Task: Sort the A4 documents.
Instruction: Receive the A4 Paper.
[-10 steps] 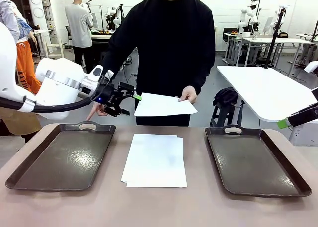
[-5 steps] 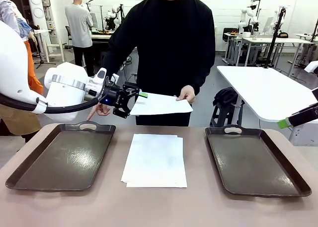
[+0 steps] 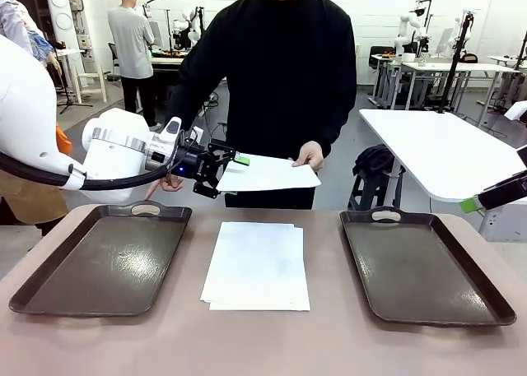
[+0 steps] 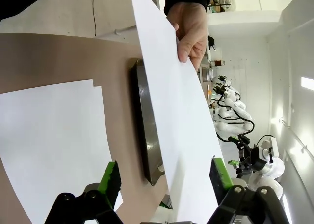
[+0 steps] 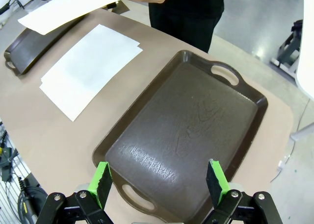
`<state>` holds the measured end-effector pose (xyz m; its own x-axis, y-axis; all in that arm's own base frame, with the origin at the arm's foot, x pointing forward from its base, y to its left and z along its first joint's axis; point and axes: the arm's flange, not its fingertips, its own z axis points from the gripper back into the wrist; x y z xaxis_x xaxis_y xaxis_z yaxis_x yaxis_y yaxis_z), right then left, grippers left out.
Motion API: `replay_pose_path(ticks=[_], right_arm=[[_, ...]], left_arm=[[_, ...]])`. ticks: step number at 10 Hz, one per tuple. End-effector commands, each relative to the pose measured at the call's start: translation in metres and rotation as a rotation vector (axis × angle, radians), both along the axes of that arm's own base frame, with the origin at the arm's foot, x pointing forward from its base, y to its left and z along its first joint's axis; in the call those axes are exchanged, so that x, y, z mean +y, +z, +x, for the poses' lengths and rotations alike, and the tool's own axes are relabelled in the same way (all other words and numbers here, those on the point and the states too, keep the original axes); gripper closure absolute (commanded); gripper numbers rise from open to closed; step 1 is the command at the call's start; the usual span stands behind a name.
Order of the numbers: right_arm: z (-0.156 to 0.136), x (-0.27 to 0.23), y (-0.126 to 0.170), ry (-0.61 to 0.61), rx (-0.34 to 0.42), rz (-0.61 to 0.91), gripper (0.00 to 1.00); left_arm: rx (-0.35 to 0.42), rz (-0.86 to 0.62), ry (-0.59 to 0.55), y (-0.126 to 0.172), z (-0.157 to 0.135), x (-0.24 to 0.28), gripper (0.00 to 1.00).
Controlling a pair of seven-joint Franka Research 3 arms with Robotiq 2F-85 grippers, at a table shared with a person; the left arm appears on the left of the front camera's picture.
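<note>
The main risk is a poor bite on the paper. The sheet (image 3: 268,174) is thin and limp, held flat in the air above the far edge of the table (image 3: 263,343) by the person's hand (image 3: 311,155) at its opposite side only. If the left gripper (image 3: 226,174) closes on just the margin, the paper could slide out once the hand lets go, or crease and droop. A pull before the hand releases could tear or crumple it. A release before the jaws have met would likely drop it onto the stack of sheets (image 3: 257,265), which lies in the middle of the table between the left tray (image 3: 107,261) and the right tray (image 3: 420,269). In the left wrist view the jaws stand apart with the sheet running edge-on between them. It sits far closer to one green pad (image 4: 219,174) than to the other, and I cannot tell whether it touches that pad; nothing is clamped yet. Because it sits off-centre, the far finger would have to push the paper across as it closes, which may bend it. The right gripper (image 5: 159,181) hangs over the right tray, toward the table's right edge, with its jaws wide apart and empty.
</note>
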<state>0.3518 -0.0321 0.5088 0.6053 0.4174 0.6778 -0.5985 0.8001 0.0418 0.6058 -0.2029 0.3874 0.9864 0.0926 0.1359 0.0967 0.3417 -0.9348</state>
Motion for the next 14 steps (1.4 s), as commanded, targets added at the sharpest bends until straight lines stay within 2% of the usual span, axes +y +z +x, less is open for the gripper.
replay_pose_path(ticks=[1, 2, 3, 4, 5, 6, 7, 8, 9, 14], right_arm=[[0.001, 0.0008, -0.002, 0.008, 0.005, 0.011, 0.0], [0.001, 0.0008, -0.002, 0.008, 0.005, 0.011, 0.0], [0.001, 0.0008, -0.002, 0.008, 0.005, 0.011, 0.0], [0.001, 0.0008, -0.002, 0.008, 0.005, 0.011, 0.0], [0.001, 0.0008, -0.002, 0.008, 0.005, 0.011, 0.0], [0.001, 0.0008, -0.002, 0.008, 0.005, 0.011, 0.0], [0.001, 0.0008, -0.002, 0.008, 0.005, 0.011, 0.0], [0.001, 0.0008, -0.002, 0.008, 0.005, 0.011, 0.0], [0.001, 0.0008, -0.002, 0.008, 0.005, 0.011, 0.0], [0.001, 0.0008, -0.002, 0.008, 0.005, 0.011, 0.0]], left_arm=[[0.0, -0.072, -0.006, -0.0023, 0.0062, 0.0033, 0.24], [0.009, -0.069, -0.002, -0.0032, 0.0079, 0.0054, 0.37], [0.014, -0.071, 0.0, -0.0031, 0.0083, 0.004, 0.43], [0.016, -0.073, -0.003, -0.003, 0.0106, 0.004, 0.55], [0.02, -0.075, 0.001, -0.0041, 0.0117, 0.0049, 0.62], [0.023, -0.078, 0.002, -0.0044, 0.012, 0.0037, 0.74], [0.022, -0.081, -0.002, -0.0044, 0.0119, 0.0027, 0.81], [0.022, -0.082, -0.002, -0.004, 0.012, 0.0035, 0.93], [0.015, -0.081, 0.004, -0.0042, 0.0116, 0.0042, 0.99], [0.013, -0.102, -0.01, -0.0049, 0.0106, 0.011, 1.0]])
